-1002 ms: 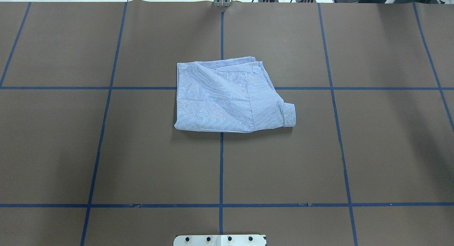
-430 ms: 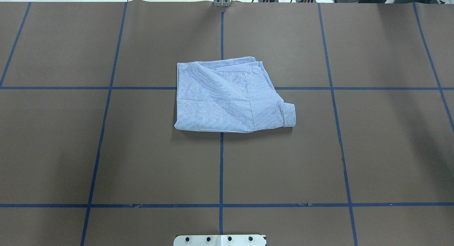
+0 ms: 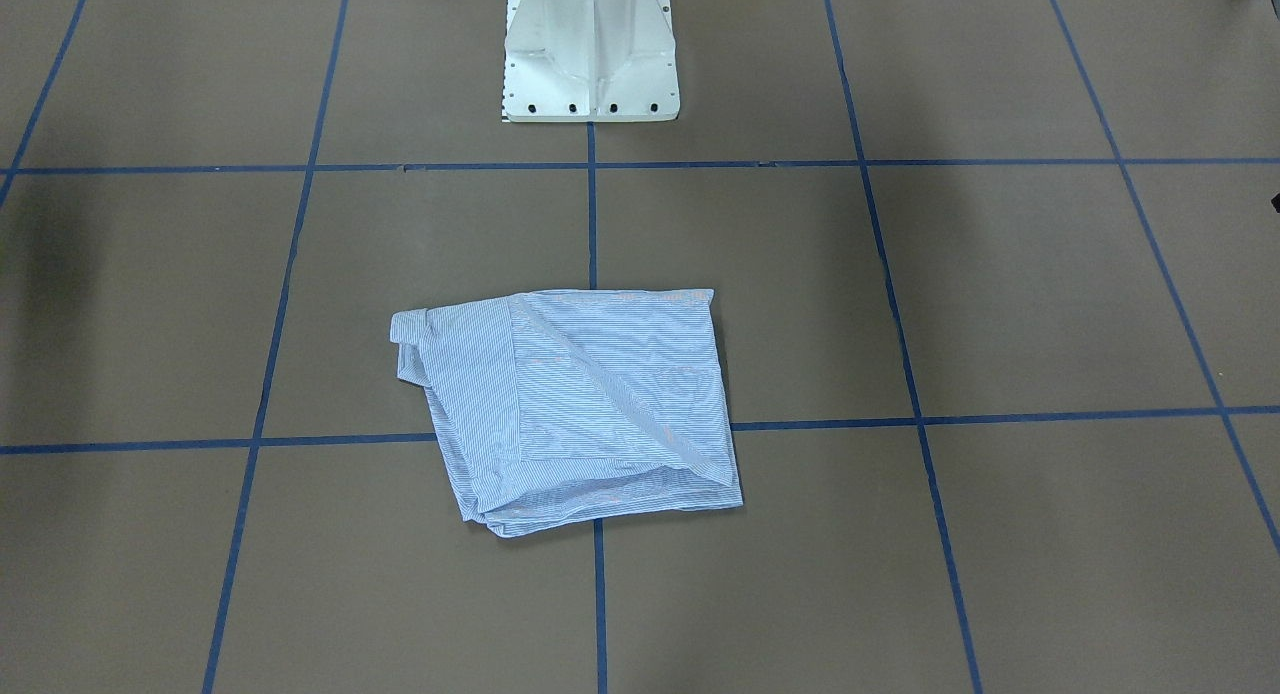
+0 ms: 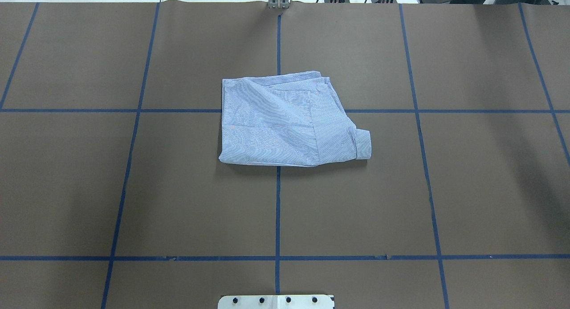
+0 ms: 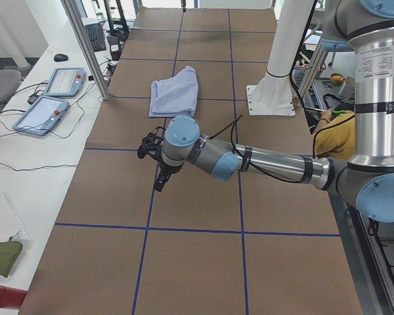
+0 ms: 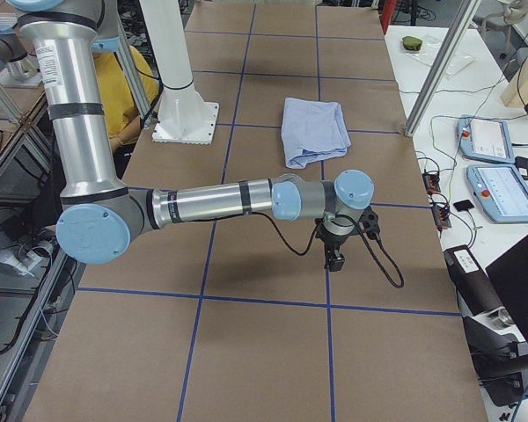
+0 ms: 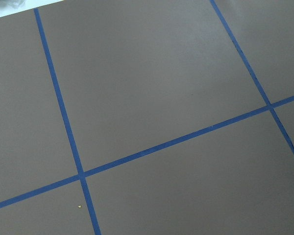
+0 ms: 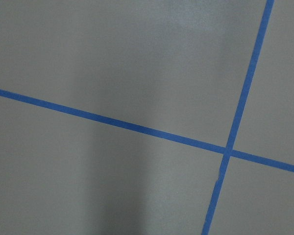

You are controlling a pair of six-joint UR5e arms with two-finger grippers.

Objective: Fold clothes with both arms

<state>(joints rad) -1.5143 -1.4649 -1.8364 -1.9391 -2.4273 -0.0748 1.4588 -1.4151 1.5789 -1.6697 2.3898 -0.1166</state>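
Striped shirt (image 4: pixel 276 122) lies folded into a compact, roughly square packet at mid-counter (image 4: pixel 200 211), over a crossing of the blue tape lines (image 4: pixel 277 202). What looks like a cuff (image 4: pixel 364 144) juts from its near corner on the robot's right. Left arm (image 5: pixel 276 164) and right arm (image 6: pixel 211 202) stretch well above the counter toward opposite ends, well apart from the shirt. Left hand (image 5: pixel 159 182) and right hand (image 6: pixel 335 259) point down at the counter. Only side views of the hands are had, so whether the fingers are apart or together cannot be told.

Overhead opposite front view, sharing shirt (image 4: pixel 285 122), wrists well above table (image 7: pixel 161 73)
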